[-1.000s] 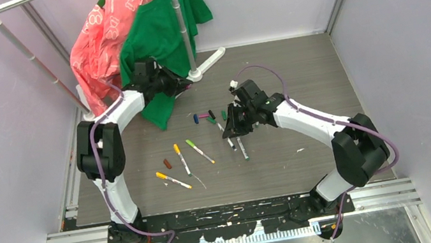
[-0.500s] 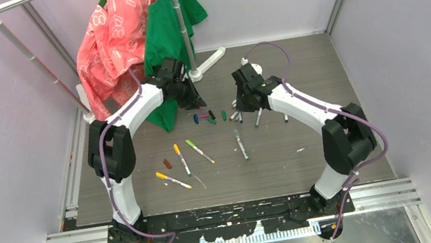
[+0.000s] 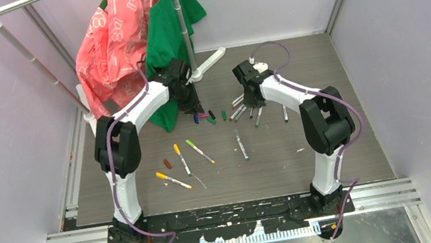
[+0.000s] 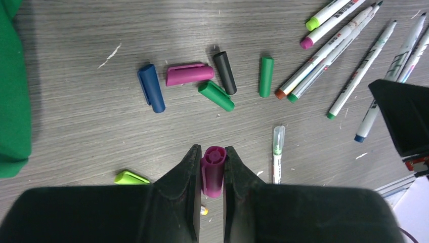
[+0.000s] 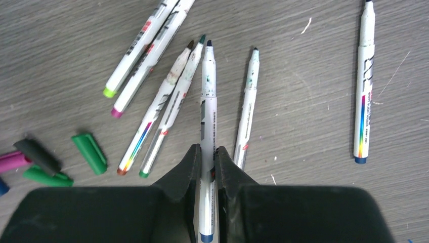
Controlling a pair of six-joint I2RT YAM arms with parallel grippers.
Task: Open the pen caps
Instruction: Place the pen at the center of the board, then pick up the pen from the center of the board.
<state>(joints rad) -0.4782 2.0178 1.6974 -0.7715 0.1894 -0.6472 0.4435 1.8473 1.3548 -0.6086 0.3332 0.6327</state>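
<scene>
The left gripper (image 4: 212, 152) is clamped on a stubby magenta plastic cap (image 4: 213, 174) over the middle of the grey wood-grain table (image 3: 332, 143), just short of the loose blue, magenta, black and green caps (image 4: 189, 75). Dropped carelessly, it could bounce and roll under the green shirt (image 4: 10, 76). The right gripper (image 5: 207, 149) pinches a white-barrelled, dark-tipped pen (image 5: 208, 86) by its rear end, so it may swivel and smear ink. Only the overhead view fully shows the orange-, yellow- and green-ended pens (image 3: 181, 157) toward the near left corner, seemingly with caps on.
</scene>
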